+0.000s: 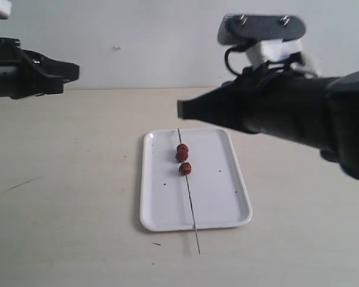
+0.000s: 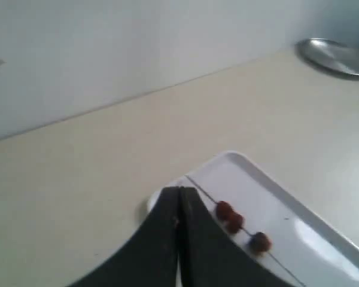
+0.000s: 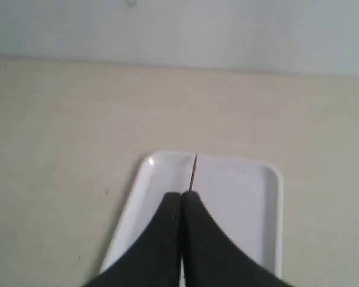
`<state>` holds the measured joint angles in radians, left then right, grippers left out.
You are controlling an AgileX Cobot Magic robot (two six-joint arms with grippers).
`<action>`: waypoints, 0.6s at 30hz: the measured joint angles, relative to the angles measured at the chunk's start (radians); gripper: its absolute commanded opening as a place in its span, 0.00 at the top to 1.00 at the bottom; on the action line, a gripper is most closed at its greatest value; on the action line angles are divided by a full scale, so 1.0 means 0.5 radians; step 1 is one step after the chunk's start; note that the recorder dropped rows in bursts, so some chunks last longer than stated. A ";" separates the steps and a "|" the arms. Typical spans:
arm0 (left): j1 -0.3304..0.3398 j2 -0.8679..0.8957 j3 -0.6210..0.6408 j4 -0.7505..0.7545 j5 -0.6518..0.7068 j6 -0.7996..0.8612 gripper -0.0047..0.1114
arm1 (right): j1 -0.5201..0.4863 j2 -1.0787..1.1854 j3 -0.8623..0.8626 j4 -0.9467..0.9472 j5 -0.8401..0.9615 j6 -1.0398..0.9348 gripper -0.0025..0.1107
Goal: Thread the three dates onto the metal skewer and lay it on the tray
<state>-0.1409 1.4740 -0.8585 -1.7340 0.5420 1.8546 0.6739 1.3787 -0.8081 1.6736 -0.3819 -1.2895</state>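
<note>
You look across a pale beige bench (image 1: pixel 60 227). Nearest you, the thin tip of the metal skewer (image 1: pixel 191 206) pokes out past the near edge of the tray (image 1: pixel 161 209) and over the bench. The white tray sits mid-bench, its long sides running away from you, with a few tiny dark specks on it. The skewer lies along the tray's length, close to its middle line, and its far end reaches the far rim. The three dates (image 1: pixel 181 156) are threaded on it over the far half of the tray: one alone, then two touching just behind it.

Both arms hang raised above the bench. The right arm comes in from the right, almost level. The right gripper (image 1: pixel 179 109) reaches across the middle above the tray's far edge, its fingers pressed together on nothing. The left gripper (image 1: pixel 78 72) points inward from the left edge, well apart from the tray, also pressed together and empty.

The left wrist view shows a round metal dish (image 2: pixel 335 57) at the bench's far edge, against a pale wall (image 1: pixel 137 42).
</note>
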 measured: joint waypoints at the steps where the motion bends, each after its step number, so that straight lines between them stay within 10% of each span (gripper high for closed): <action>1: 0.000 -0.082 0.032 0.000 -0.117 -0.015 0.96 | 0.000 -0.079 0.000 0.000 -0.028 -0.047 0.98; 18: 0.000 -2.067 0.870 -0.004 -1.124 -0.220 0.96 | 0.000 -0.942 0.274 -0.102 -0.322 -0.780 0.98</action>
<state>-0.1409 0.4403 -0.4236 -1.7360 -0.0201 1.7448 0.6739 0.9076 -0.6712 1.6224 -0.5429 -1.6796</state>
